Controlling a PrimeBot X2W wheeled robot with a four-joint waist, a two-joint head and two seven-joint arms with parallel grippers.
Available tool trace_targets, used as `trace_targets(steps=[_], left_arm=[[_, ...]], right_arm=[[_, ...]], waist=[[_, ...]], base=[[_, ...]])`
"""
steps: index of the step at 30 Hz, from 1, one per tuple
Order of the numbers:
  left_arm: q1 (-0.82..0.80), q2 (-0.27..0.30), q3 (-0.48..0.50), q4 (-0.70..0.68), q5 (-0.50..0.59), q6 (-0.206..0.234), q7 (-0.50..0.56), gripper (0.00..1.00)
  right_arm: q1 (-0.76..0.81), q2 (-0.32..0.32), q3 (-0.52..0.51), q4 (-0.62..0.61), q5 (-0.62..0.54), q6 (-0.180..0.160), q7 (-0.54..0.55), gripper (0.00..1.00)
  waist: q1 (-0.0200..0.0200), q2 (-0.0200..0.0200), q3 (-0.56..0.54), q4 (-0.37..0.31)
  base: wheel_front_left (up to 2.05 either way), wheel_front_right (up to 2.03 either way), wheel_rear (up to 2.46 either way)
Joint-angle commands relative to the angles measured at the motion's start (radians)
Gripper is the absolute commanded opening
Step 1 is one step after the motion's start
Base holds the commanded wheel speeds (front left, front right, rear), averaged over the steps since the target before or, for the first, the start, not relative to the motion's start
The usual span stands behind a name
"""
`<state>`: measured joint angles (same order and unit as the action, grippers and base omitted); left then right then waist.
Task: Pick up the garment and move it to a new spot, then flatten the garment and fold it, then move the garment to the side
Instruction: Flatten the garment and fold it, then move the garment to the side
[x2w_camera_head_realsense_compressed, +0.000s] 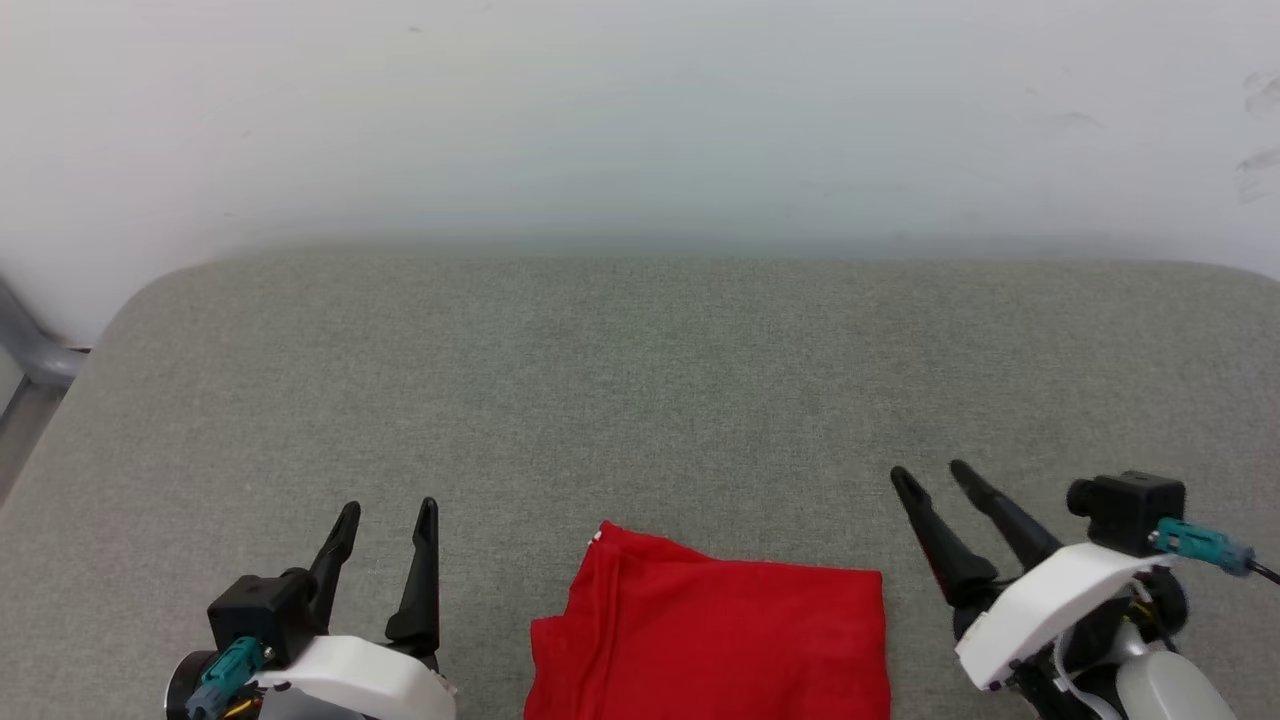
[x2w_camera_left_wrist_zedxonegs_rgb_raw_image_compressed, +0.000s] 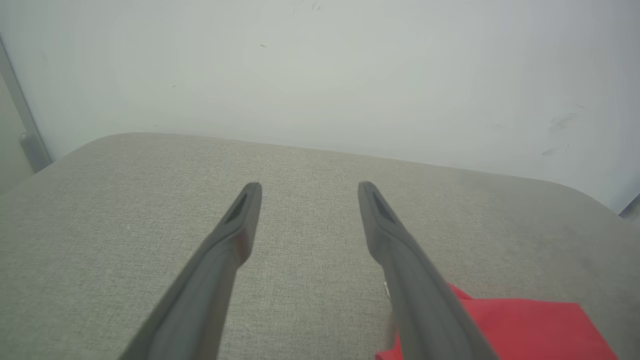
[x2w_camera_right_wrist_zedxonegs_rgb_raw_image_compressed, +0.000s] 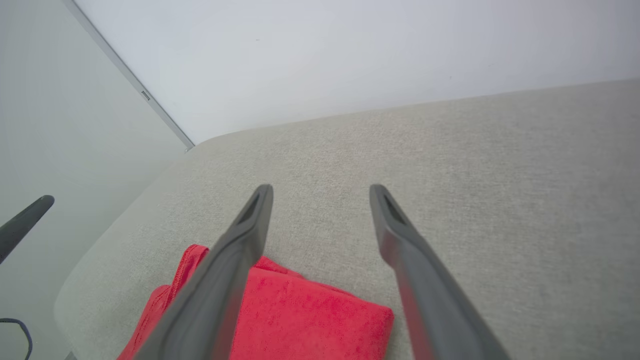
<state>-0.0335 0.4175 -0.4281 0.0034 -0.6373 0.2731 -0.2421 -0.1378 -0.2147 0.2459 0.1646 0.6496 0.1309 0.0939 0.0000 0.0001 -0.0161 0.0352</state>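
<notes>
**Fold looks done; side move pending**

Garment (x2w_camera_head_realsense_compressed: 710, 630): a compact red rectangle, flat on the grey surface (x2w_camera_head_realsense_compressed: 640, 380) at its near edge, midway between the two arms. Edges are roughly square, with layers showing along the left side. A small fleck of white shows at the far-left corner. In the right wrist view the layered edge looks thick, which fits several plies.

Left pincer (x2w_camera_head_realsense_compressed: 389, 506): fingers spread apart with nothing between them. It hovers just left of the garment, clear of the cloth.

Right pincer (x2w_camera_head_realsense_compressed: 928, 469): fingers parted and empty. It is angled inward, just right of the garment, not touching it.

Step, as judged: the placing, flattening and folding appear complete. What remains is shifting the bundle to the side.

Next move calls for:
- A low approach, with one finger slid under the stacked plies so that all layers are caught. A pinch of the top ply alone would likely peel the fold open.
- Both pincers, one on each side edge, to keep the rectangle from sagging or unrolling in transit.
- A short lift, or a drag along the surface, towards the bare area on either side.

Writing and labels: nothing readable. No lettering, numbers or brand mark shows on the exposed red face. Nothing is printed on the surface or on the pale wall (x2w_camera_head_realsense_compressed: 640, 120) behind.
</notes>
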Motion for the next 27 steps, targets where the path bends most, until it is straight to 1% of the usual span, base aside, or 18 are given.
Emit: trace_targets(steps=[1, 2, 6, 7, 11, 15, 21, 27], left_arm=[[0.014, 0.002, 0.005, 0.000, 0.005, 0.005, -0.008, 1.00], [0.017, 0.003, 0.008, 0.000, 0.008, 0.008, -0.008, 1.00], [0.027, 0.002, 0.010, 0.002, 0.021, 0.015, -0.013, 1.00], [0.027, 0.002, 0.010, 0.002, 0.021, 0.015, -0.013, 1.00], [0.037, -0.003, 0.015, 0.008, 0.032, 0.017, -0.017, 1.00], [0.057, -0.003, 0.028, 0.012, 0.046, 0.013, -0.021, 1.00], [0.096, 0.007, 0.037, -0.001, 0.074, 0.018, -0.023, 1.00], [0.129, 0.012, 0.044, -0.013, 0.088, 0.022, -0.024, 1.00]], right_arm=[[0.027, 0.010, -0.048, -0.026, -0.081, -0.001, -0.034, 1.00], [0.043, 0.023, -0.072, -0.040, -0.103, -0.001, -0.045, 1.00], [0.103, 0.035, -0.171, -0.126, -0.248, -0.001, -0.084, 1.00], [0.103, 0.035, -0.171, -0.126, -0.248, -0.001, -0.084, 1.00], [0.165, 0.064, -0.246, -0.225, -0.349, -0.001, -0.081, 1.00], [0.232, 0.098, -0.286, -0.320, -0.421, -0.001, -0.049, 1.00], [0.324, 0.136, -0.323, -0.420, -0.448, -0.001, 0.003, 1.00], [0.362, 0.152, -0.325, -0.457, -0.445, -0.001, 0.023, 1.00]], waist=[[0.0000, -0.0001, -0.015, -0.017], [0.0000, -0.0001, -0.019, -0.020], [0.0000, -0.0001, -0.035, -0.027], [0.0000, -0.0001, -0.035, -0.027], [0.0000, -0.0001, -0.052, -0.032], [0.0000, -0.0001, -0.065, -0.038], [0.0000, -0.0001, -0.085, -0.048], [0.0000, -0.0001, -0.091, -0.056]], base=[[0.00, 0.00, 0.00], [0.00, 0.00, 0.00], [0.00, 0.00, 0.00], [0.00, 0.00, 0.00], [0.00, 0.00, 0.00], [0.00, 0.00, 0.00], [0.00, 0.00, 0.00], [0.00, 0.00, 0.00]])
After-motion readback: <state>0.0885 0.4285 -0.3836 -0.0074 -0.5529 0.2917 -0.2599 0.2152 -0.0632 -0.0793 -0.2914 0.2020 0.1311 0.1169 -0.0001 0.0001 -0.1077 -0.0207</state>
